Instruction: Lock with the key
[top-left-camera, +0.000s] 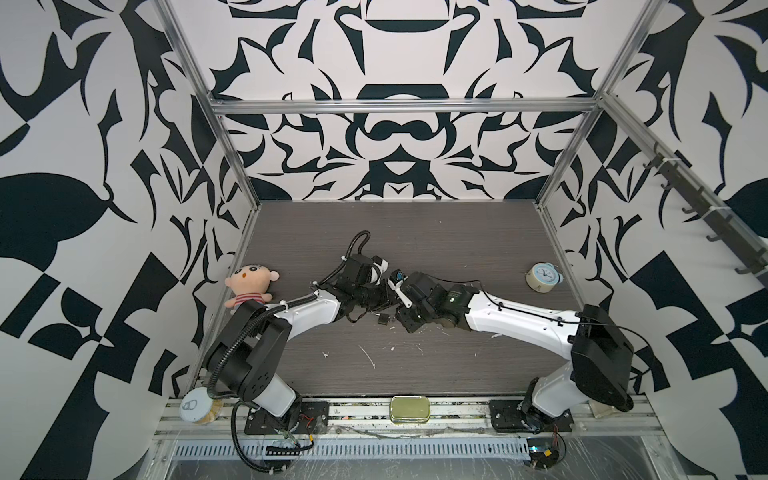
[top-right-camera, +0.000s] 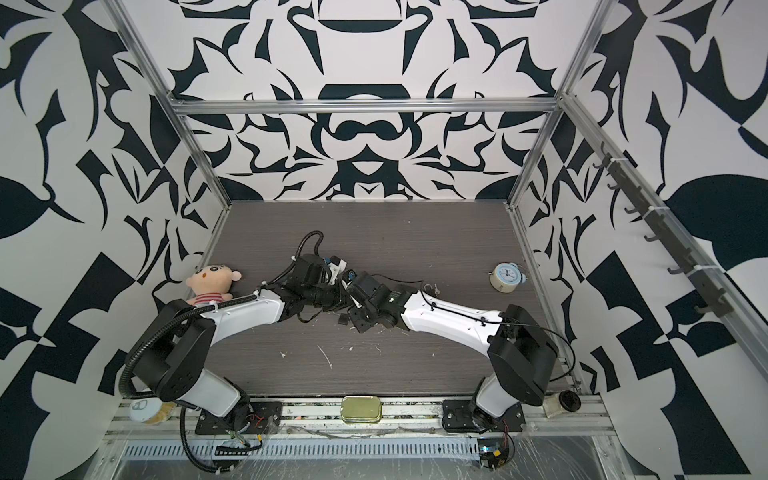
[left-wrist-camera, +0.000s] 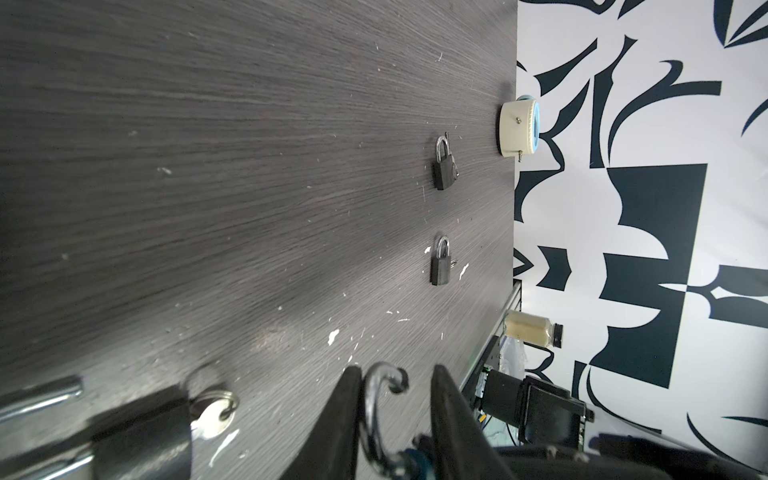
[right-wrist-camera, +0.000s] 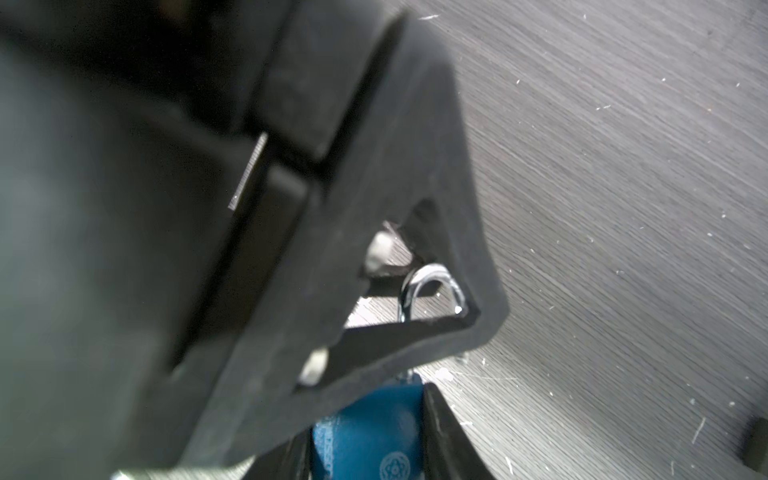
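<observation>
Where the two arms meet over the middle of the desk (top-left-camera: 457, 241), I can barely pick out the blue padlock (top-left-camera: 400, 275) in both top views. Only a small blue patch shows between the black wrists.

From the right wrist camera, the right gripper (right-wrist-camera: 368, 415) is clamped on the blue body, with one finger on each side. The lower part of the body is cut off by the frame edge, so its keyhole end is out of sight. Most of that view is filled by the blurred black bulk of the left gripper (left-wrist-camera: 395, 372). I see the silver shackle (right-wrist-camera: 432, 286) there only through a triangular cut-out in that gripper's finger.

From the left wrist camera, the left gripper's fingers (left-wrist-camera: 345, 415) stand apart with the shackle between them. The shackle lies close along one finger and clear of the other, and its hooked end is free.

The near black padlock (left-wrist-camera: 141, 436) lies on the desk just beside the grippers, blurred and partly cropped. A key (left-wrist-camera: 212, 417) on a ring is at its end, but I cannot tell whether it sits in the lock.

The middle black padlock (left-wrist-camera: 440, 262) and the far black padlock (left-wrist-camera: 444, 166) lie farther along the desk, toward the alarm clock (left-wrist-camera: 519, 129). In both top views the right arm hides them, or nearly so.
</observation>
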